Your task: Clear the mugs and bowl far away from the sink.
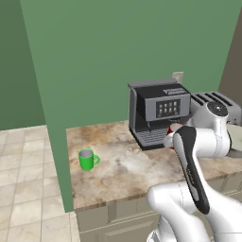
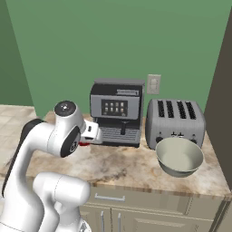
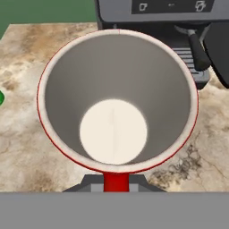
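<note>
2 mugs (image 1: 87,159), 1 bowl (image 2: 179,156).

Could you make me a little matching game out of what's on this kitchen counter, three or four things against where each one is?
Things:
1. green mug
2. red mug
3. bowl
4. coffee machine

Places:
A. in front of the toaster
B. alone on the counter's left part
C. at the back, left of the toaster
D. held in the claw

Pairs: 1-B, 2-D, 3-A, 4-C
</note>
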